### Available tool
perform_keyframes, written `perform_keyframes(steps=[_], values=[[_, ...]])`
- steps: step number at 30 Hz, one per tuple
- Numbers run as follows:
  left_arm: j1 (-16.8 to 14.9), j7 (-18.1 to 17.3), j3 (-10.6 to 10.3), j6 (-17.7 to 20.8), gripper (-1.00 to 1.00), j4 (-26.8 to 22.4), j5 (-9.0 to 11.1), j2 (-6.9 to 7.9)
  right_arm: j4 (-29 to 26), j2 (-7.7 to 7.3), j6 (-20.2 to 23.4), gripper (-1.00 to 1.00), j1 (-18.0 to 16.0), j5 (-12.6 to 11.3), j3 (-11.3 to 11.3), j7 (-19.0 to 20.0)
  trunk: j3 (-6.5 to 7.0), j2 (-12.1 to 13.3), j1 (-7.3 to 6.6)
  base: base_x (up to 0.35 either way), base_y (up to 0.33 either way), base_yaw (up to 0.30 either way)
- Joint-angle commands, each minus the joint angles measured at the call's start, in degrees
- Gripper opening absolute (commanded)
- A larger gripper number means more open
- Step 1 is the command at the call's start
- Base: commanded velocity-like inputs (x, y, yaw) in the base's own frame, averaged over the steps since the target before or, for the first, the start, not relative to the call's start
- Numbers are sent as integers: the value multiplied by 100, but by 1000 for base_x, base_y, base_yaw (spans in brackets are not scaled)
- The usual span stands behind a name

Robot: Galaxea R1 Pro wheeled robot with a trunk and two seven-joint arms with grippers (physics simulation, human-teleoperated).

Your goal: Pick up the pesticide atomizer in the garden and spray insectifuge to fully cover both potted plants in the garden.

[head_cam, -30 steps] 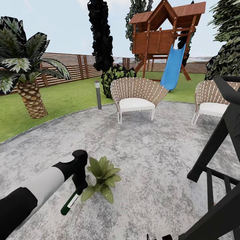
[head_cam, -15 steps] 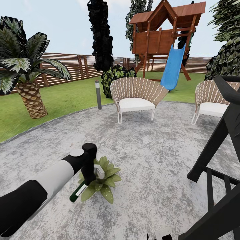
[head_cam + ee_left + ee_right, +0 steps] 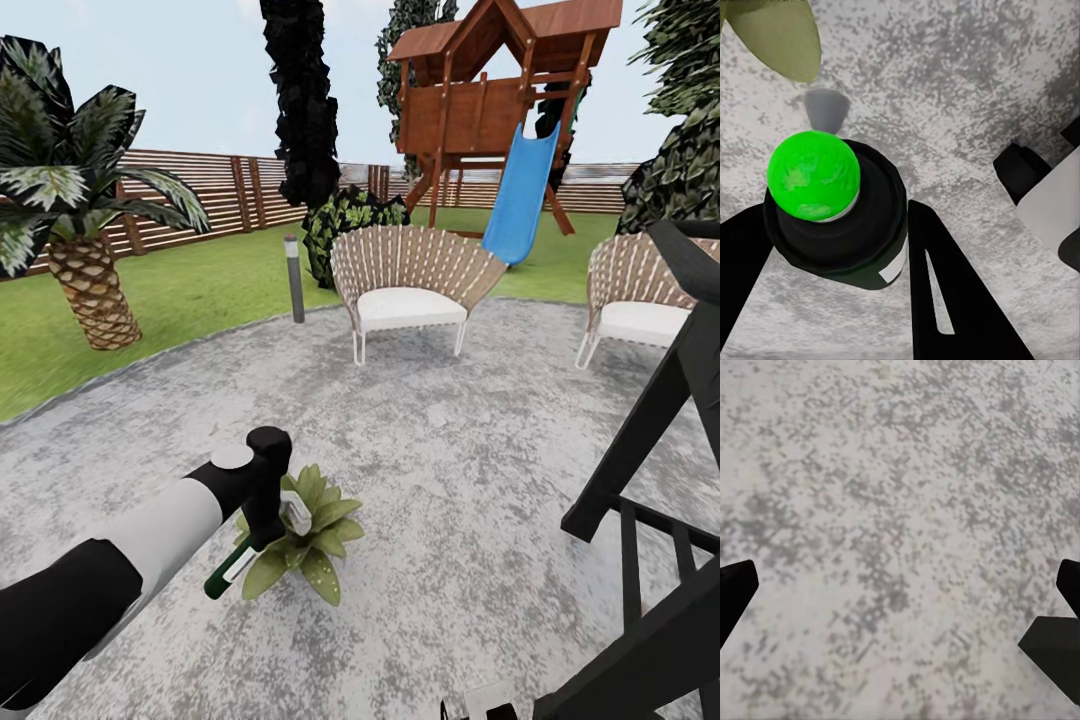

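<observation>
I have the spray bottle [image 3: 232, 570] already: my left gripper [image 3: 268, 525] pinches its dark body between both fingers [image 3: 945, 300]. It hangs tilted just beside one potted plant [image 3: 300, 540] on the grey paving [image 3: 450, 450]. I judge the spraying not finished. My left arm reaches forward and low. My right gripper's [image 3: 900, 607] fingers are spread, holding nothing.

We see flat, even daylight across the head view, under a pale sky [image 3: 190, 70] with no clear sun direction. Shadows are faint; only a soft grey patch lies on the paving [image 3: 967, 82] in the left wrist view. Edges bow outward toward the frame corners. All three renders look soft and grainy, the right wrist view most mottled.
</observation>
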Motion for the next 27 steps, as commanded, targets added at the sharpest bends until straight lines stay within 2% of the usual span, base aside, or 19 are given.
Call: perform_keyframes(steps=[1, 6, 16, 20, 24, 27], values=[[-4, -58, -17, 58, -100, -6, -51, 1, 6, 2, -15, 100, -4, 62, -46, -25, -6, -2, -1, 54, 0, 0], [1, -58, -21, 57, -100, 8, -45, 9, 6, 2, -15, 100, -4, 62, -46, -25, -7, -2, -1, 217, 0, 0], [65, -58, -29, 47, -100, 41, -56, 11, 6, 2, -15, 100, -4, 63, -46, -25, -8, -2, -1, 11, 0, 0], [90, -58, -33, 44, -100, 65, -77, 63, 6, 2, -15, 100, -4, 63, -46, -25, -8, -2, -1, 0, 0, 0], [93, -58, -24, 43, -100, 86, -84, 246, 6, 2, -15, 100, -4, 63, -46, -25, -8, -2, -1, 0, 0, 0], [100, -58, -22, 27, -100, 88, -82, 539, 6, 2, -15, 100, -4, 63, -46, -25, -8, -2, -1, 0, 0, 0]])
